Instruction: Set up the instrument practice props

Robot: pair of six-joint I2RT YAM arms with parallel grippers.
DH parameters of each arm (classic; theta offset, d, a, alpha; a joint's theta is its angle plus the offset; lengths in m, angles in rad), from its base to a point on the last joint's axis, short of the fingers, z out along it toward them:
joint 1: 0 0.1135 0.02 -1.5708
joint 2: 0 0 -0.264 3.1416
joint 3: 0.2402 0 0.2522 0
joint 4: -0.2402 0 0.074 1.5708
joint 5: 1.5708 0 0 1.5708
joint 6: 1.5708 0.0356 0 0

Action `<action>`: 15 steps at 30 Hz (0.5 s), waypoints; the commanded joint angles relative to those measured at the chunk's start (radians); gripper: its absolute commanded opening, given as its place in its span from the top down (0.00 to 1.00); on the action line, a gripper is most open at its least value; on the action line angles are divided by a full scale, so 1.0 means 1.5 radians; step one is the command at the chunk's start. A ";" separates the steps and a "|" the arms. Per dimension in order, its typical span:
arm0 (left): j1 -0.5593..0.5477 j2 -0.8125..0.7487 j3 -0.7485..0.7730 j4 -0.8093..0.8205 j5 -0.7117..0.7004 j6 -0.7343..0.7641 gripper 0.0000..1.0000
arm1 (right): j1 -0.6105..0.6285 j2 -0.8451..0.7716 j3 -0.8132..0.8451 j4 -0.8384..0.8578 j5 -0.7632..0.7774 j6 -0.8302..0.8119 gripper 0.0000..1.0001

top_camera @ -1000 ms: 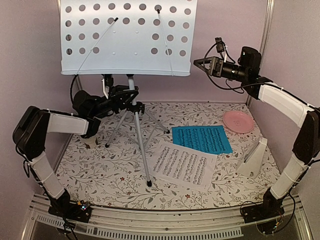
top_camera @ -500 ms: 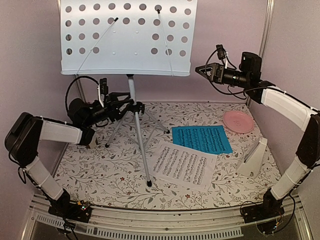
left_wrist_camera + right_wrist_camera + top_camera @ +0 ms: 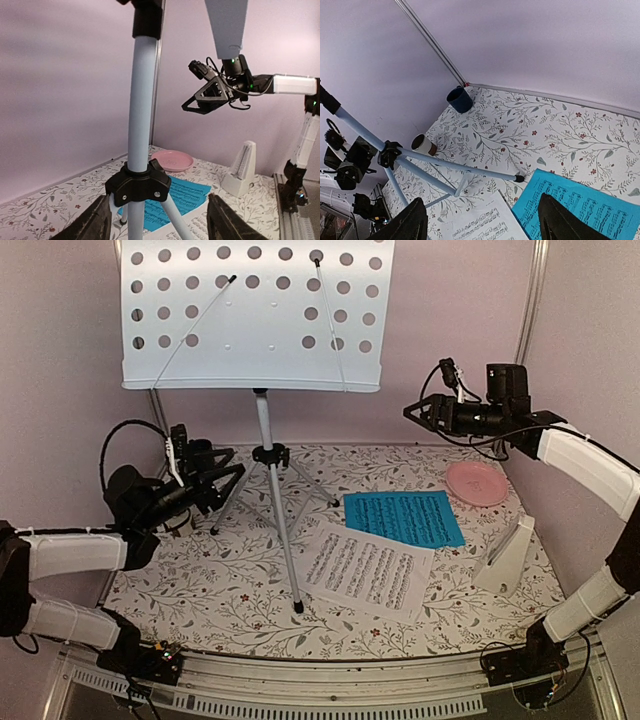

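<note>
Silver tripod music stand (image 3: 268,453): upright, tray (image 3: 250,365) bare. Right of its pole (image 3: 264,425) lie the white music sheet (image 3: 368,570) and, behind it, the blue music sheet (image 3: 403,517), long axes pointing away from the pole. The right gripper (image 3: 415,412), jaws apart and empty, hangs above them, nearer; the left gripper (image 3: 222,483), likewise spread, faces the pole. Count: one stand, two sheets, one metronome (image 3: 508,555).

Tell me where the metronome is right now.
In the top view, the white pyramid metronome stands upright at the table's right side, right of the white music sheet and nearer the front edge than the pink plate.
</note>
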 commanded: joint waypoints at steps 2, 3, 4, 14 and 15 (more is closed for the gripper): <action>-0.113 -0.115 -0.011 -0.234 -0.137 0.184 0.35 | 0.000 -0.053 -0.033 -0.114 0.083 -0.017 0.23; -0.133 -0.132 -0.019 -0.248 -0.155 0.198 0.35 | 0.001 -0.059 -0.039 -0.129 0.093 -0.014 0.23; -0.155 -0.147 -0.026 -0.260 -0.174 0.212 0.36 | 0.003 -0.064 -0.042 -0.147 0.105 -0.013 0.23; -0.429 -0.086 0.046 -0.420 -0.368 0.372 0.39 | 0.066 -0.076 -0.079 -0.318 0.159 -0.008 0.29; -0.449 -0.053 0.058 -0.416 -0.371 0.377 0.39 | 0.073 -0.077 -0.089 -0.322 0.159 -0.004 0.29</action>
